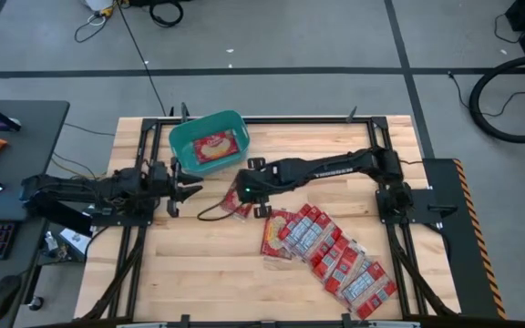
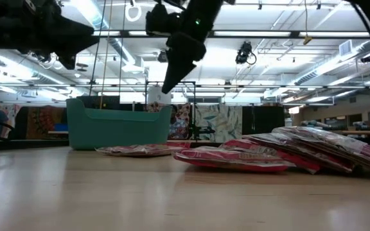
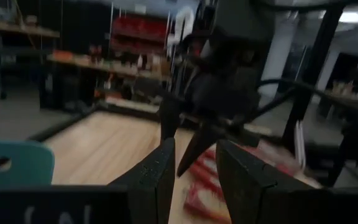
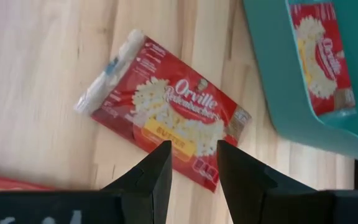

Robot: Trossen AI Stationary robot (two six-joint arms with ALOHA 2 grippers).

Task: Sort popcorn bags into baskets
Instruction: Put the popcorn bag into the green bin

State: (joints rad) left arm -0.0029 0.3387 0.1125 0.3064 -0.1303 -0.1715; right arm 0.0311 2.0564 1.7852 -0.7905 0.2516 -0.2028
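Above the middle of the wooden table (image 1: 199,264), the right gripper (image 1: 247,193) hung over a single popcorn bag (image 4: 166,119) that lay flat on the boards, just beside the teal basket (image 1: 182,138). Its fingers (image 4: 148,180) stood a little apart with nothing between them, and the low view showed them well clear of the tabletop, pointing down. The bag beneath (red, with white and yellow-orange print) lay at a slant and did not touch the basket's wall. One more bag (image 1: 214,146) already lay flat inside the basket, print side up.

Toward the near right of the table the remaining bags (image 1: 335,260) lay in an overlapping row running diagonally from the middle toward the corner; in the low view they showed as a shallow heap (image 2: 288,151) on the wood.

The left gripper (image 1: 188,189) was moving at the table's left side, near the basket and level with the other arm's tool, its fingers (image 3: 154,177) slightly parted and holding nothing.
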